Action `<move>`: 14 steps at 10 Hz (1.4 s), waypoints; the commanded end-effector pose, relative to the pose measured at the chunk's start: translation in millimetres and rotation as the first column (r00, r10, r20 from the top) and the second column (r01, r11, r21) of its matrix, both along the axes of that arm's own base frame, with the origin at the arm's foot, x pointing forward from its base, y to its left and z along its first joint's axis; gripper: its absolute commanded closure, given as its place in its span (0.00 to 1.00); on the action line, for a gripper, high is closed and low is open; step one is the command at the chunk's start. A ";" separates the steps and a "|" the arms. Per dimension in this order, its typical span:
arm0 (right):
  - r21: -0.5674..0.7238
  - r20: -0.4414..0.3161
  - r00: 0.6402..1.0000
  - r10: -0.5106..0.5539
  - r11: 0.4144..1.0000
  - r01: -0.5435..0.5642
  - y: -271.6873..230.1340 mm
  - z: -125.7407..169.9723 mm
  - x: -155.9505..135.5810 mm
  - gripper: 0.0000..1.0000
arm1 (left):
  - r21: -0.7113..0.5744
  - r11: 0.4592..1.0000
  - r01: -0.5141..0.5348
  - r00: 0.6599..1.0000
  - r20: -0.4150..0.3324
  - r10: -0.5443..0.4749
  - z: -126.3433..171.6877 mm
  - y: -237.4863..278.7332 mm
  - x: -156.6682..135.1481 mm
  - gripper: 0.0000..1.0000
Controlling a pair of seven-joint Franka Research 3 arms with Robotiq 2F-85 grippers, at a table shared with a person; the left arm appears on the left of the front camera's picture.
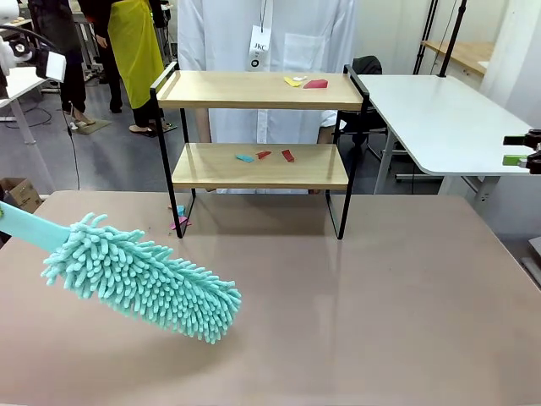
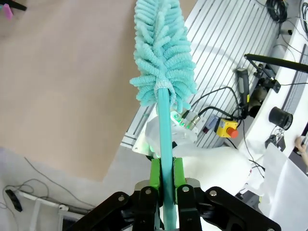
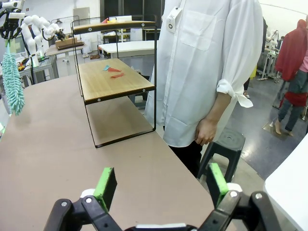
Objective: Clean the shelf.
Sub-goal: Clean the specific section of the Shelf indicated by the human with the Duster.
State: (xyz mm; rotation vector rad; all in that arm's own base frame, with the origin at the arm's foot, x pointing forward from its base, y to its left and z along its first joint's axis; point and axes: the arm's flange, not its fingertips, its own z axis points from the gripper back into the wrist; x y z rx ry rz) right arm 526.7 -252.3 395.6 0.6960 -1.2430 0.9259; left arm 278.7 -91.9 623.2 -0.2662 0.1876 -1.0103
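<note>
The shelf [image 1: 245, 90] stands at the far middle of the brown table, and small yellow and red scraps [image 1: 306, 83] lie on its top board. Blue and red scraps [image 1: 265, 156] lie on its lower board. A teal fluffy duster [image 1: 144, 275] hangs low over the table's front left, its handle running off the left edge. In the left wrist view my left gripper [image 2: 164, 185] is shut on the duster's handle [image 2: 164, 130]. My right gripper [image 3: 161, 185] is open and holds nothing, off to the right of the shelf [image 3: 120, 84]; the front view has it [image 1: 520, 150] at the right edge.
A person in a white shirt [image 1: 270, 34] stands right behind the shelf. Pink and blue scraps [image 1: 179, 220] lie on the table by the shelf's left foot. A white side table [image 1: 439, 118] stands at the right, a black stool [image 3: 226, 144] beside the person.
</note>
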 end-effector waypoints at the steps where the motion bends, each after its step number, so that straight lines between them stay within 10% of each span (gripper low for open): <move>1: -0.015 -0.020 1.000 -0.012 1.000 0.012 4.1 6.8 0.7 0.00 | -0.016 1.000 0.004 1.000 -0.007 -0.004 0.6 0.2 -0.8 0.87; 14: -0.015 -0.020 1.000 -0.012 1.000 0.012 4.1 6.8 0.7 0.00 | -0.016 1.000 0.004 1.000 -0.007 -0.004 0.6 0.2 -0.8 0.87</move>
